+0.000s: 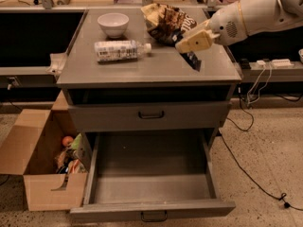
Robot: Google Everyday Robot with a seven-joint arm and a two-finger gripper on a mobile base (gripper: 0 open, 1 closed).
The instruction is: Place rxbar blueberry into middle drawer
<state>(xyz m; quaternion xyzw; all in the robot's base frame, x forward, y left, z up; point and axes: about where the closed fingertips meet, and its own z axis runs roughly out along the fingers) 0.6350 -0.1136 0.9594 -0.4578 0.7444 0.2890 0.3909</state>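
**Single camera view, read from the front of the cabinet (156, 72) toward its back.** Nearest the camera, the middle drawer (151, 167) stands pulled out at the base of the cabinet. Its tray is bare and a small dark handle sits on its front lip. Beside the cabinet, on the camera's left, an open cardboard box (33, 174) holds mixed small items. Above the open tray, a shut drawer front (189, 117) with a black handle spans the cabinet face.

Over the front right part of the cabinet top, the gripper (189, 45) reaches in from the right on a pale arm (255, 13). Its fingers are clamped around the middle of the rxbar blueberry (193, 61), whose lower part hangs below them. The bar appears just clear of the cabinet top, though contact at its lower tip cannot be ruled out. Its long axis runs steeply, with the upper end toward the cabinet's centre and the lower end toward its right edge.

**Key relation:** the tray lies forward of and below the bar. The coming move therefore likely calls for travel out past the cabinet's front edge, then down, clearing the shut drawer front.

Left of the gripper, a clear bottle (120, 51) lies on its side on the cabinet top. Farther back sit a white bowl (113, 23) and, just behind the gripper, a brown-and-cream chip bag (165, 20). No brand or label text is legible on any item.
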